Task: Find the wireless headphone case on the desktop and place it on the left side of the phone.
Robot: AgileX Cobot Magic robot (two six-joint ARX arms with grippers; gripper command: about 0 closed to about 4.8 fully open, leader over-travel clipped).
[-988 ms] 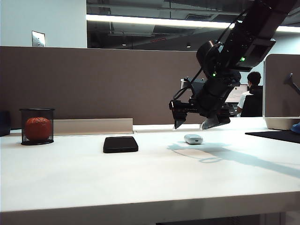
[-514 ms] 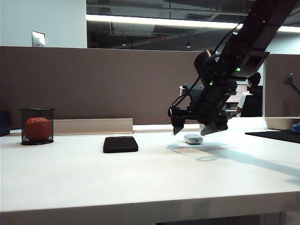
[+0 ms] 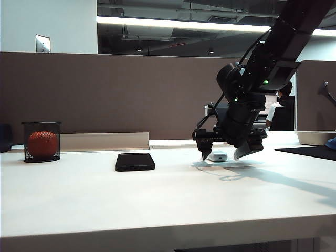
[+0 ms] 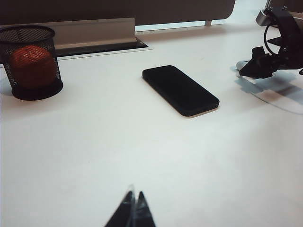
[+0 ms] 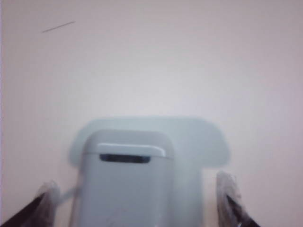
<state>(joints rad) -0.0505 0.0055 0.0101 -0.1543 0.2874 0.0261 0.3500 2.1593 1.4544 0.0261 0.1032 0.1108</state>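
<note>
Right end effector (image 3: 227,155) low over tabletop (image 3: 157,194), jaws wide apart, straddling case (image 5: 124,179), not yet clamped. Case lies right of phone (image 3: 135,161), well apart. Left end effector (image 4: 132,208) pinched together, far off.

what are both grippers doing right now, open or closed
Left gripper: closed, holding nothing, raised above the white desktop.
Right gripper: open, fingers straddling the small glossy white earbud case, not gripping.

From the right wrist I see the glossy white rounded headphone case (image 5: 124,182) blurred and cut off — my right hand (image 5: 137,201) shows only fingertips (image 5: 227,196); the left hand (image 4: 132,211) shows merely tips.
</note>
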